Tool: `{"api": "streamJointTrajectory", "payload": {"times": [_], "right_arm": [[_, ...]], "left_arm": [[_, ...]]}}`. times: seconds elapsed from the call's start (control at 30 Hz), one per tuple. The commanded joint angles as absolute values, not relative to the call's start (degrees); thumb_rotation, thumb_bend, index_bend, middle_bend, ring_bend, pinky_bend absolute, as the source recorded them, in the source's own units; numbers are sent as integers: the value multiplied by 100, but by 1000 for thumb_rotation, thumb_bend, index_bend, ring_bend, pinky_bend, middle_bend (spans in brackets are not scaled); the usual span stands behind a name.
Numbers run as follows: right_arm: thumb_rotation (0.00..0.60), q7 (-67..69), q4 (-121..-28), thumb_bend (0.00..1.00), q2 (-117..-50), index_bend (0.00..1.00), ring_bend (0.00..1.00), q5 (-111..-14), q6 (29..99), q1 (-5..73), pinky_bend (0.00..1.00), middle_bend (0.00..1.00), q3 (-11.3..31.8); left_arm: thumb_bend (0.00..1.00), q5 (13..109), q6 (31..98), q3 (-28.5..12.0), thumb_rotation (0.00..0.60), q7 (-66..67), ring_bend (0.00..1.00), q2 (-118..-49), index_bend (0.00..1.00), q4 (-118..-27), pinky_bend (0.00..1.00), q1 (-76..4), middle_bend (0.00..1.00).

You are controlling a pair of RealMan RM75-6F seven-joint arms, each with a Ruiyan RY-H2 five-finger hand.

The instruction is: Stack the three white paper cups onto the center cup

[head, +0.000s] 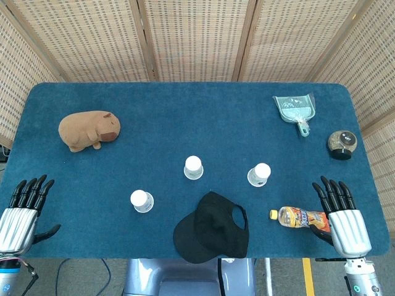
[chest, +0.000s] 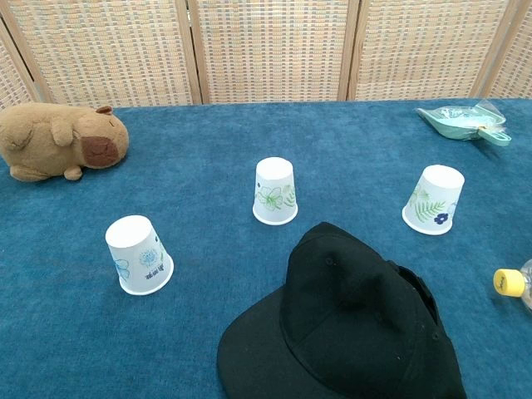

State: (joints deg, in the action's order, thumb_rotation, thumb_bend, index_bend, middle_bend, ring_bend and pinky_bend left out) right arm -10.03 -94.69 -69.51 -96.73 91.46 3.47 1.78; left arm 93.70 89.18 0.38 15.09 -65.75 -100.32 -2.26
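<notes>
While both arms are held above the near corners of the blue counter (head: 185, 111), three white paper cups stand upside down on it, well apart from one another, none stacked. The center cup (head: 193, 167) sits near the middle of the counter and bears a green flower print in the chest view. The left cup (head: 141, 200) stands nearer the front edge, with a faint blue print. The right cup (head: 259, 174) stands level with the center cup or slightly nearer, printed with green leaves and a dark blue flower. Since all three are inverted, their insides cannot be seen.

A black cap (head: 212, 228) lies at the front edge, between the left and right cups and just in front of the center cup, touching none of them. A drink bottle (head: 300, 217) with a yellow lid lies on its side at the right front, beside the right robot hand (head: 340, 213); whether they touch cannot be told. That hand hovers above the counter, fingers straight and slightly spread, holding nothing. The left robot hand (head: 23, 209) hovers likewise above the left front corner, fingers extended and apart, holding nothing.

Farther back, a brown plush animal (head: 89, 129) lies at the left, a pale green dustpan (head: 295, 110) in clear wrap at the right rear, and a small round jar (head: 341, 143) with a dark lid near the right edge; its contents are unclear.
</notes>
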Motion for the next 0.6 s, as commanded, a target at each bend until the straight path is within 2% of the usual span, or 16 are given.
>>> {"api": "streamJointTrajectory", "payload": {"times": [0.03, 0.6], "right_arm": [[600, -1006, -9472, 127, -6952, 0, 0, -9675, 9144, 346, 0, 0, 176], [600, -956, -9490, 127, -6914, 0, 0, -9733, 9180, 338, 0, 0, 166]], "left_arm": [[5, 9372, 8926, 32, 600, 1501, 0, -6573, 0, -10035, 0, -227, 0], [5, 9420, 8923, 54, 600, 1509, 0, -6551, 0, -10065, 0, -233, 0]]}}
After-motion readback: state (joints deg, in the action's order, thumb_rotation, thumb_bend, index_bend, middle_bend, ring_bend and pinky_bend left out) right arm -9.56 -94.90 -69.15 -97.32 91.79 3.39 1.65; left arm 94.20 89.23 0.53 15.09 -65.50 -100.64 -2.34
